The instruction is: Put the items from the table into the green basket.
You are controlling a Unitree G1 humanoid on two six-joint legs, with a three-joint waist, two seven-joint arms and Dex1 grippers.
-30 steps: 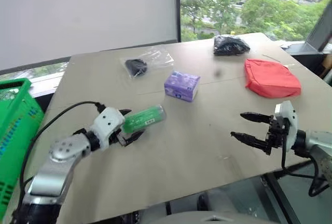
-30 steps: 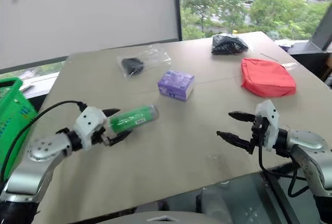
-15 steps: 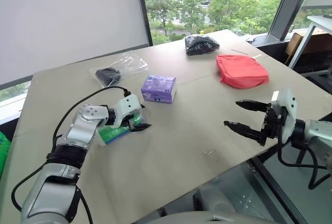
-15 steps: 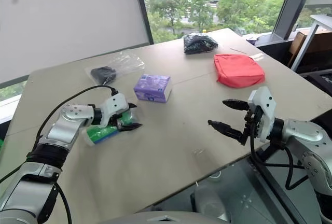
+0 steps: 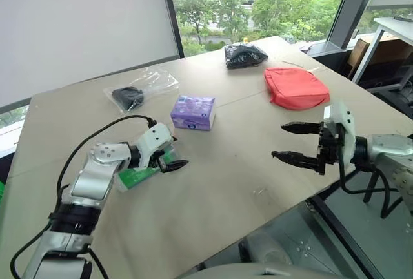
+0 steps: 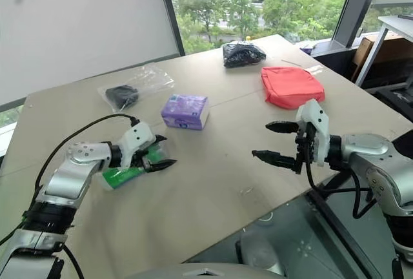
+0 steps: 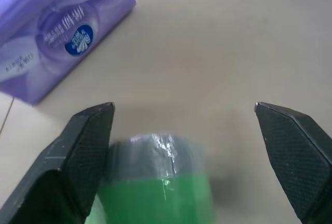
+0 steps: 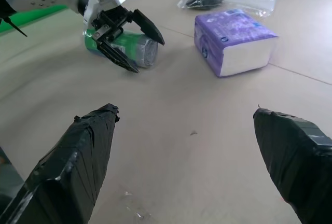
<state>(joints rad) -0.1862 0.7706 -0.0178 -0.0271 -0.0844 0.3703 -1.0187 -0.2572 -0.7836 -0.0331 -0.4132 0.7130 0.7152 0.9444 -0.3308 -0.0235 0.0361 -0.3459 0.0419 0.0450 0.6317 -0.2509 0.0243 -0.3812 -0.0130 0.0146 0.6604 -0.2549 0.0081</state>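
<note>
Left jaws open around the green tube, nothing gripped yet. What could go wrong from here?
1. The green tube lies on its side between the left gripper's open jaws and sits off-centre, nearer one finger; closing may roll or squirt it out.
2. The purple tissue pack lies close ahead; pushing further forward might nudge it.
3. The right gripper hovers open over bare table, so likely no backup catch.

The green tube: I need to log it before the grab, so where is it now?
The green tube lies on the table at the robot's left, between the open left gripper's fingers, just nearer than the purple tissue pack.
</note>
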